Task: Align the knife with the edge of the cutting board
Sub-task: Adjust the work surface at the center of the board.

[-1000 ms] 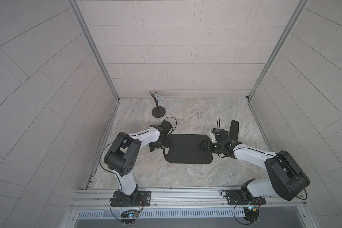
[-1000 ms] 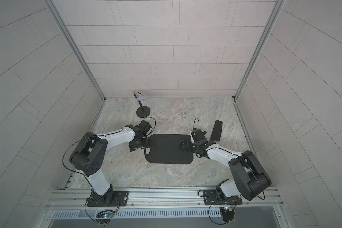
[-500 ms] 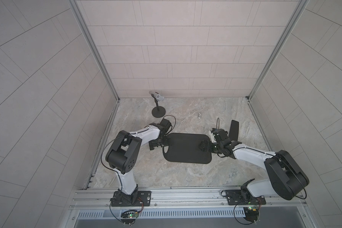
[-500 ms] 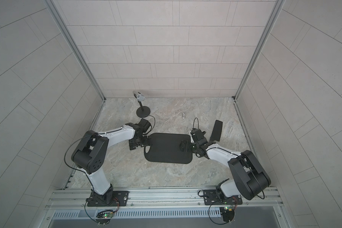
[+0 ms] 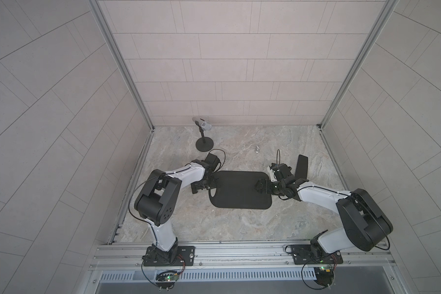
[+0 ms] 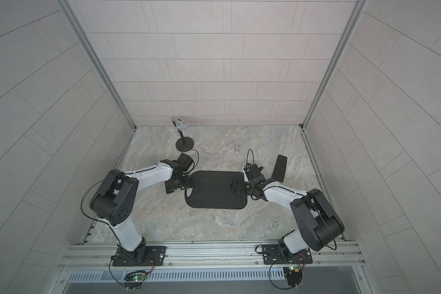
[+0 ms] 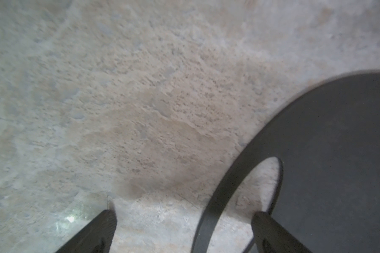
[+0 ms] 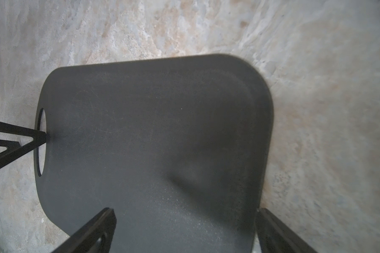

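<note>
Knife (image 5: pixel 301 166), all black, lying flat on the marbled tabletop (image 5: pixel 239 229) at about 2 o'clock from the centre of the cutting board (image 5: pixel 239 191). It is near the board's 3 o'clock short edge but apart from it, leaning slightly toward 1 o'clock rather than parallel; its near end is hidden behind the right wrist. Likely hazards: that wrist sits just beside the blade, so a careless swing toward 2 o'clock could knock the knife further askew. A closure of either gripper on the board would probably drag the reference edge itself. The thin blade flat on stone offers little to pinch, so the fingertips may scrape or skid. Black on black may also blur the two outlines once they meet. The right gripper (image 5: pixel 260 187) reaches in low from 4 o'clock with its jaws spread wide and empty. In the wrist view one finger (image 8: pixel 92 232) is over the board and the other (image 8: pixel 279 232) at its rim. The left gripper (image 5: pixel 209 185) reaches from 8 o'clock, likewise spread and holding nothing. Its fingers (image 7: pixel 101 230) straddle the rim beside the oval handle hole (image 7: pixel 257 186) at the 9 o'clock end. A microphone stand (image 5: pixel 204 146) stands at 11 o'clock, well apart, and a small metal piece (image 5: pixel 257 149) lies at 12 o'clock.
</note>
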`<state>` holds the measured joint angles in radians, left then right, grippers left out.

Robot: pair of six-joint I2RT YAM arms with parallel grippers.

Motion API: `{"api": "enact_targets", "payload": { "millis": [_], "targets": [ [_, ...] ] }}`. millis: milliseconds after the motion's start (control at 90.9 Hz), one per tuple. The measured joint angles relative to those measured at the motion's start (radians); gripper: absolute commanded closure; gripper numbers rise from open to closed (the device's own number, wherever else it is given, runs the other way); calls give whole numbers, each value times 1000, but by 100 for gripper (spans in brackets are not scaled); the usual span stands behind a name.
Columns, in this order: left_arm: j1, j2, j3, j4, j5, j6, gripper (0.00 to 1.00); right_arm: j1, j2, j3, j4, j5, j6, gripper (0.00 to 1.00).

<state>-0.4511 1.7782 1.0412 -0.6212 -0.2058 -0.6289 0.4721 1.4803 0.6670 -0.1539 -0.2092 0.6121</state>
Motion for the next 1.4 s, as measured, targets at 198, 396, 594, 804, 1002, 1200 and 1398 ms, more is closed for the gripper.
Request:
{"api": "enact_targets", "payload": {
  "millis": [198, 396, 594, 804, 1002, 1200, 1398],
  "targets": [
    [3, -6, -8, 6, -2, 0, 0, 0, 32, 36, -17, 3, -7, 0],
    [4, -12, -14, 12, -4, 0, 0, 0, 39, 45, -23, 4, -11, 0],
    [4, -16, -18, 16, -4, 1, 0, 0, 40, 47, -26, 3, -14, 0],
    [4, -29, -34, 30, -4, 2, 0, 0, 45, 53, -31, 3, -18, 0],
    [4, -49, -57, 43, -1, 1, 0, -1, 59, 68, -34, 2, -26, 0],
    [3, -71, -74, 46, 26, 2, 0, 0, 72, 75, -14, -24, -30, 0],
    [3, -94, -87, 33, 78, 1, 0, -1, 78, 77, -5, -46, -32, 0]
  ]
}}
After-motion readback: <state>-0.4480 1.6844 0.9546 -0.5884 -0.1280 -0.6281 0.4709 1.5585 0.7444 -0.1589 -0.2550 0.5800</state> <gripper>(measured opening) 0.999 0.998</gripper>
